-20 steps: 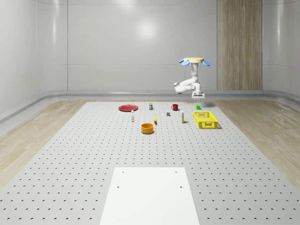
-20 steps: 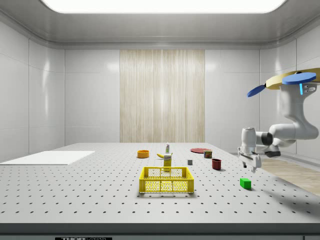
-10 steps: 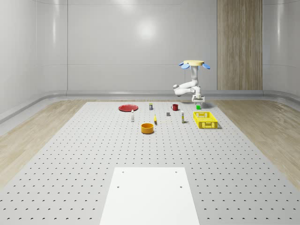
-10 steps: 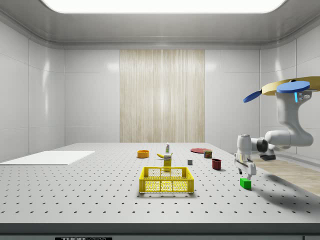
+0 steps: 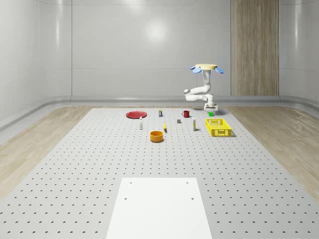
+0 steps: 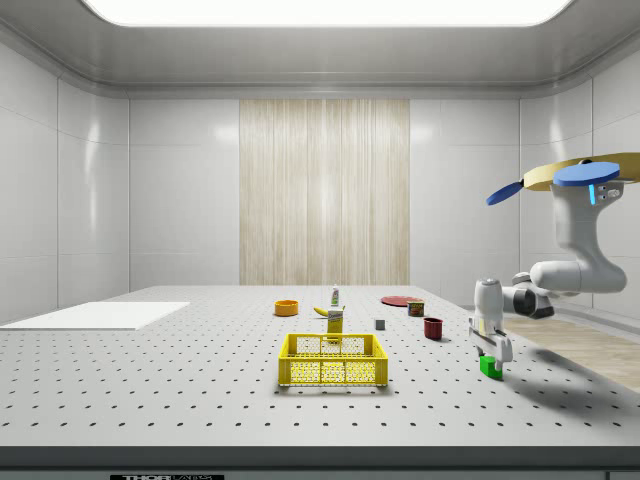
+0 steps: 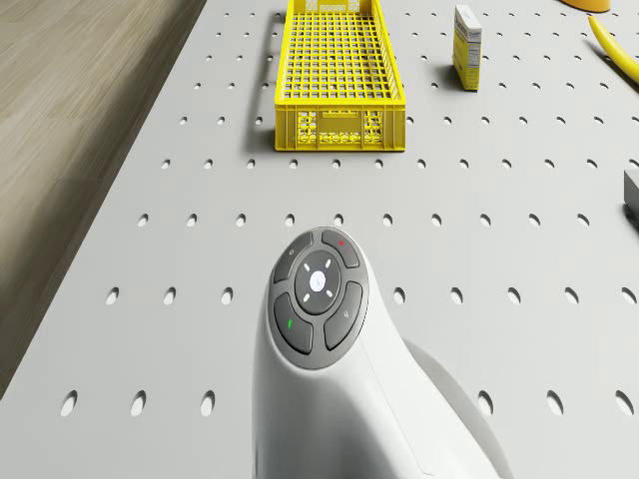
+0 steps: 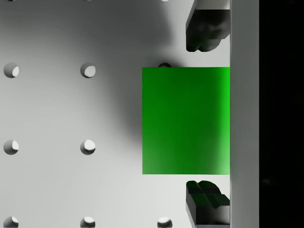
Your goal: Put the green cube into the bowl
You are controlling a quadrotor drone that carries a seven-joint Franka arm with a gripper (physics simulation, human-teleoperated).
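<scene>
Here the claw (image 8: 207, 114) is lowered around the green cube (image 8: 186, 120), its fingers (image 8: 204, 28) spread just wider than the cube and nothing gripped yet; the cube rests on the counter (image 5: 99, 164) near its far edge, beyond the yellow basket (image 5: 218, 127), under the hovering drone (image 5: 206, 66). A skewed closure could tip the cube aside, and drone drift could drag it; the orange bowl (image 5: 157, 136) is well apart.

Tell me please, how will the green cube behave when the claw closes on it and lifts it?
The green cube looks like a rigid block with flat faces, so it should sit stable and not roll. Its sides look smooth, so it might slip under a light grip. The open claw straddles it squarely, so tipping seems unlikely.
</scene>
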